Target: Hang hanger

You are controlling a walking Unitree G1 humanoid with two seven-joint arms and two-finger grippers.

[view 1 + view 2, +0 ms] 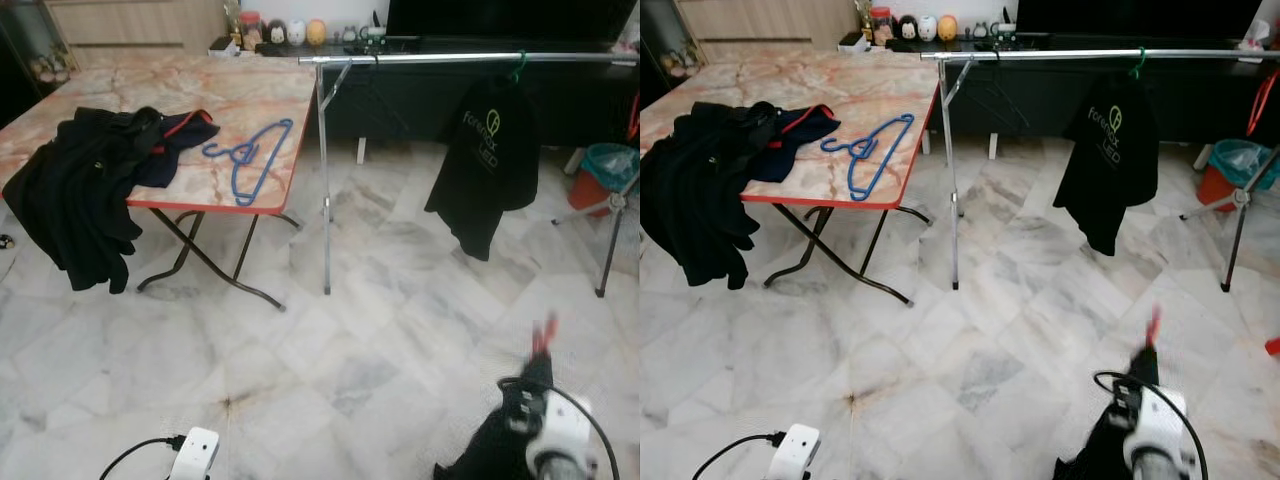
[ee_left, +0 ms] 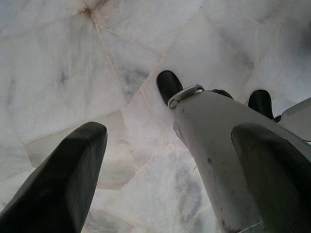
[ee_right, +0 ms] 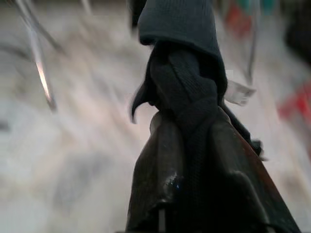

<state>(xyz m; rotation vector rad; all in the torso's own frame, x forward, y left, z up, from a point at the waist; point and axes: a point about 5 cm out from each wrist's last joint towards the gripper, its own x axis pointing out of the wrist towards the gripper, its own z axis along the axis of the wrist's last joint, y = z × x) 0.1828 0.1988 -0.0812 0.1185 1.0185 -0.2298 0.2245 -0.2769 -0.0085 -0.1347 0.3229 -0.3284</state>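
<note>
Right wrist: claw (image 3: 194, 194) clamping garment (image 3: 184, 73) (dark)

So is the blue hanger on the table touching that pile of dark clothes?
Apart. The right eye view shows bare tabletop between the blue hanger and the dark clothes.

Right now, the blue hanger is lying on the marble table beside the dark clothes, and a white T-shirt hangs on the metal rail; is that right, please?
Nearly. The T-shirt on the metal rail is black, not white, as the left eye view shows. The blue hanger does lie on the marble table beside the dark clothes.
</note>
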